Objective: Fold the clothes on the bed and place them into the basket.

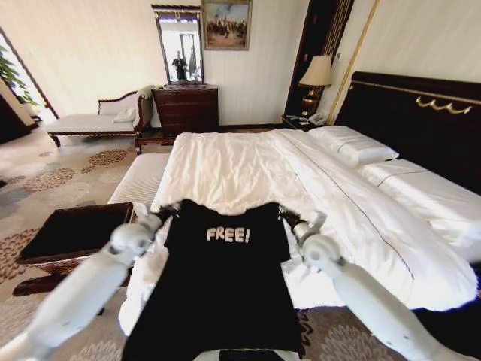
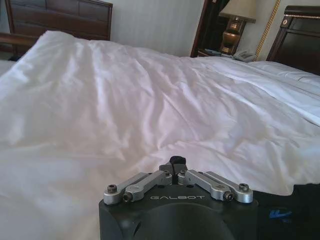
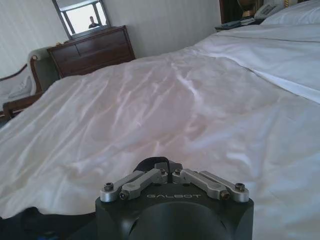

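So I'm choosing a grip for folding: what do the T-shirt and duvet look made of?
T-shirt: thin, matte black knit, probably cotton; it hangs limp between both grippers. Duvet: smooth white woven cloth with a slight sheen, creased all over, likely cotton or a blend.

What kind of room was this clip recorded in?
Most likely a hotel bedroom: a very large bed with white duvet and a tall dark headboard, a bedside lamp with a phone beside it, and a dresser under a mirror, on patterned carpet.
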`<state>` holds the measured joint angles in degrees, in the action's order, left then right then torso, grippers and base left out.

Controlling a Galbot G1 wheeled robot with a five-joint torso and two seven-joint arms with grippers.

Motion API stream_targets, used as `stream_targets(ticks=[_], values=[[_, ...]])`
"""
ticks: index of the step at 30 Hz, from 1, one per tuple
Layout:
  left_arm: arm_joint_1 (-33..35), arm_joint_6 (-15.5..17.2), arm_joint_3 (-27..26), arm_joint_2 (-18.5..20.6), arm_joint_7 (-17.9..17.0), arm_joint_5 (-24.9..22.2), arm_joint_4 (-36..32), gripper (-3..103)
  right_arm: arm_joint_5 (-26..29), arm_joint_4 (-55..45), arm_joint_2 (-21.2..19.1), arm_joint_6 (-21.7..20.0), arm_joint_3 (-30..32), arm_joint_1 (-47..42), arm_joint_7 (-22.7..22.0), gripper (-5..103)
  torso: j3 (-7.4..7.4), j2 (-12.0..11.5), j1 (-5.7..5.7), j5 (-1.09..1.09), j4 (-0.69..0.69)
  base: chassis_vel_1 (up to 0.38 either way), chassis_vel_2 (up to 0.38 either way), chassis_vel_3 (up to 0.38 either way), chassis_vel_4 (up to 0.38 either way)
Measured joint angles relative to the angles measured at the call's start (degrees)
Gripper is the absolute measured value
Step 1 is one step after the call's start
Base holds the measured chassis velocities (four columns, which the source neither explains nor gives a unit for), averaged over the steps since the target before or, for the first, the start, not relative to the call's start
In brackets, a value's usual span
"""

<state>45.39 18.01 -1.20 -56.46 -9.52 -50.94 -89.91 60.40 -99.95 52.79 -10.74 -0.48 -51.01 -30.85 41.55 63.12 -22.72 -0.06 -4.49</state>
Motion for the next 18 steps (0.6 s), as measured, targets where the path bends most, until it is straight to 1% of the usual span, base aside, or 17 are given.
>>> stream_targets(ticks=[1, 2, 3, 5, 9, 11, 13, 15, 16, 18], values=[[-0.6, -0.9, 0.5, -2.7, 0.1, 1.1, 3.0, 0, -1.4, 2.8, 1.1, 0.5, -0.6, 0.1, 0.6, 0, -0.01, 0.0, 0.02, 0.06, -0.02, 0.000, 0.000, 0.000, 0.000], [-1.3, -1.6, 0.6, -5.3, 0.1, 2.0, 6.3, 0, -2.6, 5.8, 2.3, 1.0, -0.9, 0.2, 1.2, 0, -0.01, 0.0, 0.03, 0.09, -0.02, 0.000, 0.000, 0.000, 0.000], [-1.3, -1.6, 0.6, -5.3, 0.1, 2.0, 6.3, 0, -2.6, 5.8, 2.3, 1.0, -0.9, 0.2, 1.2, 0, -0.01, 0.0, 0.03, 0.09, -0.02, 0.000, 0.000, 0.000, 0.000], [-2.1, -2.4, 0.0, -7.7, 0.5, 2.8, 10.1, 0, -4.1, 9.3, 4.2, 1.4, -1.0, 0.4, 1.9, 0, -0.01, 0.0, 0.03, 0.08, 0.00, 0.000, 0.000, 0.000, 0.000], [-2.9, -2.8, -1.6, -8.3, 0.8, 2.5, 11.5, 0, -5.7, 10.9, 5.6, 2.1, -1.3, 0.9, 2.7, 0, -0.02, 0.0, 0.02, 0.07, 0.05, 0.000, 0.000, 0.000, 0.000], [-3.1, -2.8, -2.2, -8.2, 0.9, 2.1, 11.5, 0, -5.9, 11.0, 5.8, 2.4, -1.4, 1.1, 2.9, 0, -0.02, 0.0, 0.03, 0.06, 0.05, 0.000, 0.000, 0.000, 0.000], [-3.3, -2.9, -4.5, -7.8, 1.2, 0.2, 10.6, 0, -6.6, 11.2, 6.6, 4.0, -1.4, 2.0, 4.4, 0, -0.02, 0.0, 0.03, 0.06, 0.05, 0.000, 0.000, 0.000, 0.000], [-3.3, -3.4, -6.7, -7.6, 1.5, -1.2, 10.2, 0, -7.0, 11.7, 7.3, 6.5, -0.8, 3.0, 6.6, 0, -0.02, 0.0, 0.03, 0.06, 0.02, 0.000, 0.000, 0.000, 0.000], [-3.3, -3.4, -6.7, -7.6, 1.5, -1.2, 10.2, 0, -7.0, 11.7, 7.3, 6.5, -0.8, 3.0, 6.6, 0, -0.02, 0.0, 0.03, 0.06, 0.02, 0.000, 0.000, 0.000, 0.000], [-3.3, -3.9, -9.2, -7.6, 1.6, -2.0, 10.9, 0, -7.5, 12.9, 8.2, 9.0, -0.3, 4.2, 8.2, 0, -0.02, 0.0, 0.03, 0.05, 0.02, 0.000, 0.000, 0.000, 0.000]])
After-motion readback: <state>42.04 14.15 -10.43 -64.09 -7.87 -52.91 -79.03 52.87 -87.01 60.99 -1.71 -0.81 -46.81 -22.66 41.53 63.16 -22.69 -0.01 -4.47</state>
